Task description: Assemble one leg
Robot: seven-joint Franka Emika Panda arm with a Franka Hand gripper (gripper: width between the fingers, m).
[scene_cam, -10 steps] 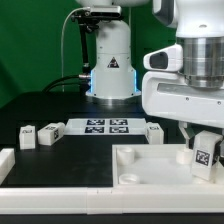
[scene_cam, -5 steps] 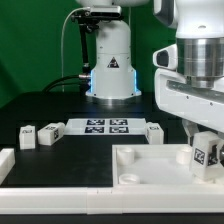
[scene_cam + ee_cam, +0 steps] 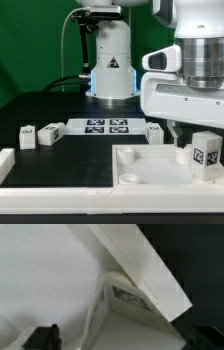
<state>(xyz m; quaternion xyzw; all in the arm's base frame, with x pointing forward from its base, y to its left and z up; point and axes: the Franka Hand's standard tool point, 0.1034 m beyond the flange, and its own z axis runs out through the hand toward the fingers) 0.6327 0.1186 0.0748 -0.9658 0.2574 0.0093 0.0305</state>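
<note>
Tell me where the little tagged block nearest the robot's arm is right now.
The leg stands on the exterior view's right, on the white square panel near its front edge, just beneath the end effector.

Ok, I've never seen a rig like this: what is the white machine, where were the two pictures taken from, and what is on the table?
The white machine is a robot arm that builds furniture with a two-finger gripper. One picture comes from a camera off the arm; the close-up comes from a camera on its wrist, with the dark fingertips at the edge. On the dark table lie a large white square panel, the flat marker board with its tags, and spare legs, small tagged blocks. One leg stands on the panel below the gripper. The fingertips look spread apart, clear of it, so nothing seems held.
</note>
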